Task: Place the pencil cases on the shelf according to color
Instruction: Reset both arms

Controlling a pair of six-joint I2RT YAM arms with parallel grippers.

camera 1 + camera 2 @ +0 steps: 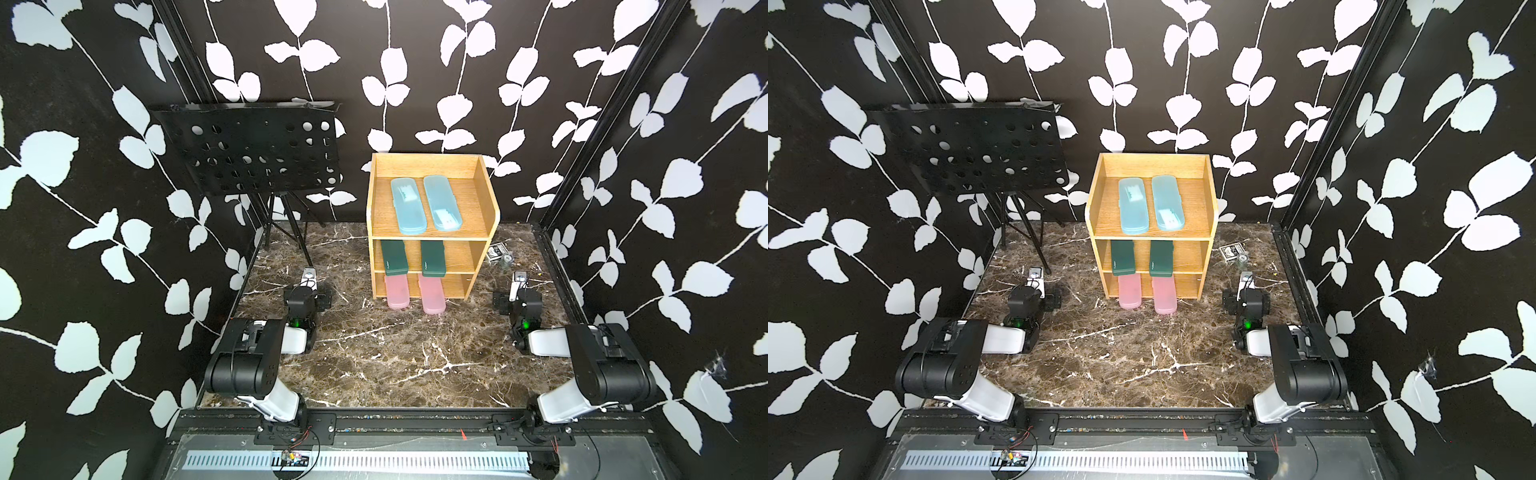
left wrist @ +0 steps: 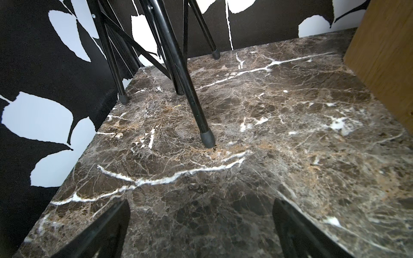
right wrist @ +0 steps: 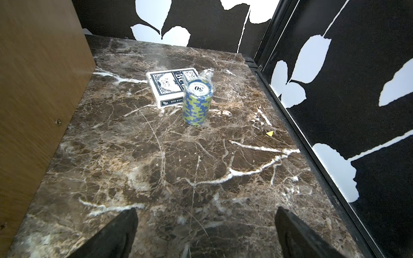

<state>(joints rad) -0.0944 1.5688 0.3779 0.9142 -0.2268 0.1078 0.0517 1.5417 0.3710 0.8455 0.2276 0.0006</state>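
Top views are both showing it looking finished: light blue pencil cases are lying up top in the shelf, dark green pencil cases on its middle tier, pink pencil cases poking out of its bottom tier, each colour getting its own level. Left gripper and right gripper are idling spread and empty either side of the shelf. Music stand, card deck and poker chips beside it aren't blocking anything.

Robot lab booth: leaf-papered walls, marble-look tabletop, 2 bolted arms.
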